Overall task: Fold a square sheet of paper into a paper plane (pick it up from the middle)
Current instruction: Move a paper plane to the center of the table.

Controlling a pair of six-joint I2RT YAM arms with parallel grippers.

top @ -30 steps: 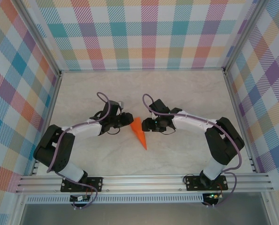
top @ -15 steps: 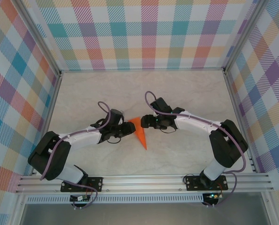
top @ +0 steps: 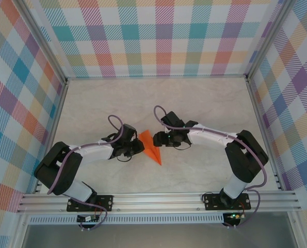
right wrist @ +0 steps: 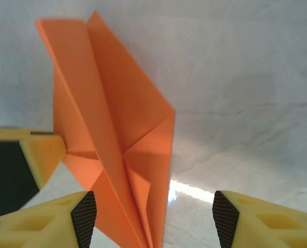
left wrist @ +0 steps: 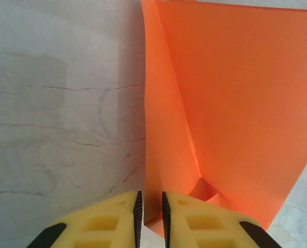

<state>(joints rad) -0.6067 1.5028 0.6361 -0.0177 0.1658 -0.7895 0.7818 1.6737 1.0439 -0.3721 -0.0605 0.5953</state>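
**A:** Where's the paper plane (right wrist: 112, 134)?
**B:** Flat on the table (top: 205, 103), just ahead of the left gripper (left wrist: 150, 209), one edge running into its slit. It also lies between the wide-spread jaws of the right gripper (right wrist: 154, 212), nearer the left pad
**A:** Is the left one biting?
**B:** Its jaws are nearly together, but I cannot tell if they pinch
**A:** Handling?
**B:** Probably feather-light, limp and easily creased. Take the layered centre ridge, not a single flap
**A:** Room?
**B:** The grippers crowd each other, though bare table lies beyond both fingertips
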